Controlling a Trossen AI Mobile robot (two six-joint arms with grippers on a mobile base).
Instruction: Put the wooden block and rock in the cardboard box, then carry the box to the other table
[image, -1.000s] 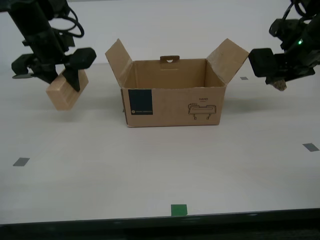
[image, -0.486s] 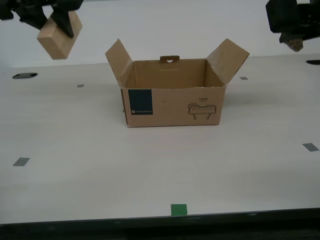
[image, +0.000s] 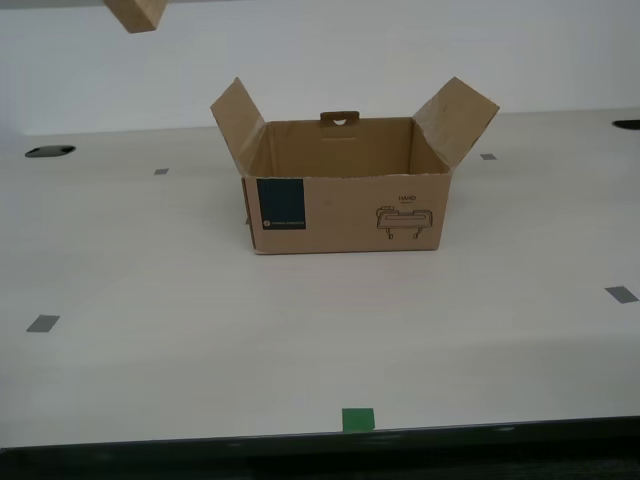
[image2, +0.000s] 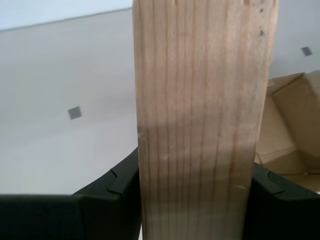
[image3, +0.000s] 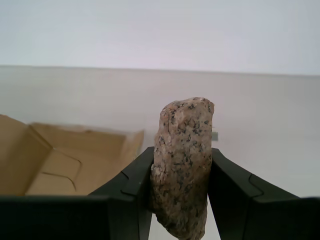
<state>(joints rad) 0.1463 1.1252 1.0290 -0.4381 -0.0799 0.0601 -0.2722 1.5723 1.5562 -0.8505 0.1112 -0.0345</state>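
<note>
Both arms rose out of exterior view; only wooden block corner remained at top edge. Second pincer clamped block; first pincer clamped rock. Cardboard box stood open, mid-surface, grey tape squares around.

The cardboard box sits mid-table; the wooden block hangs above the exterior view's left.

1 cardboard box, 1 wooden block, 1 rock, 1 green tape mark, 4 grey tape squares.
</note>
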